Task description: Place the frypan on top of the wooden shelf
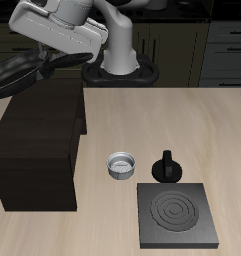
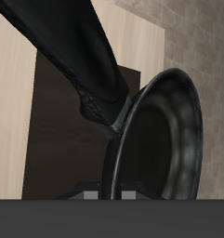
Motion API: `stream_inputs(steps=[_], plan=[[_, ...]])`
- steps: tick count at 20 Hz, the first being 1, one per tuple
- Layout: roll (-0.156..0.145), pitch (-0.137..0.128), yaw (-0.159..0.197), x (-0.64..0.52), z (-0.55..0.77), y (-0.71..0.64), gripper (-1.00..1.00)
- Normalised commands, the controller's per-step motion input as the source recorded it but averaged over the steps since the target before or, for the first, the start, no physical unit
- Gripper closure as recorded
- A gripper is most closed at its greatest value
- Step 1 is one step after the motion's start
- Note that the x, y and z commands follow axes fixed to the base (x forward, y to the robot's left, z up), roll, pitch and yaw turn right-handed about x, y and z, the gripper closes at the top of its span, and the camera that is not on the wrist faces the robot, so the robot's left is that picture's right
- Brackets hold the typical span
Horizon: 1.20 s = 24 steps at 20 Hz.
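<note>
Light wood table [image 1: 192,130], dark drawer cabinets [image 1: 217,45] behind it. Exterior view: the wooden shelf [image 1: 37,150] sits on the table, big dark box with a flat top. The claw [image 1: 47,58] hangs above the shelf's back part, carrying the frypan [image 1: 17,72], which is tilted and off the shelf top, partly hidden by the arm. Small grey pot [image 1: 121,165], a black knobbed piece [image 1: 167,167] and the square stove plate [image 1: 177,213] stand nearer the front edge. Wrist view: frypan [image 2: 164,139] bowl seen edge-on, handle running toward the camera, shelf top [image 2: 67,130] below. Claw looks clenched on the frypan's rim, probably; fingertips [image 2: 88,196] barely show.
</note>
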Motion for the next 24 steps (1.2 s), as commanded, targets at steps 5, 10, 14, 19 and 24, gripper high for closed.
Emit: stream_inputs(steps=[5, 10, 14, 19, 24], plan=[[-0.040, 0.024, 0.018, 0.17, -0.21, -0.12, 1.00], [-0.003, 0.074, 0.000, 0.20, -0.45, -0.08, 1.00], [0.012, 0.052, 0.026, 0.05, -0.30, 0.39, -1.00], [0.062, 0.027, 0.001, -0.07, -0.11, 0.29, -1.00], [0.027, 0.001, 0.024, -0.03, 0.00, 0.14, -1.00]])
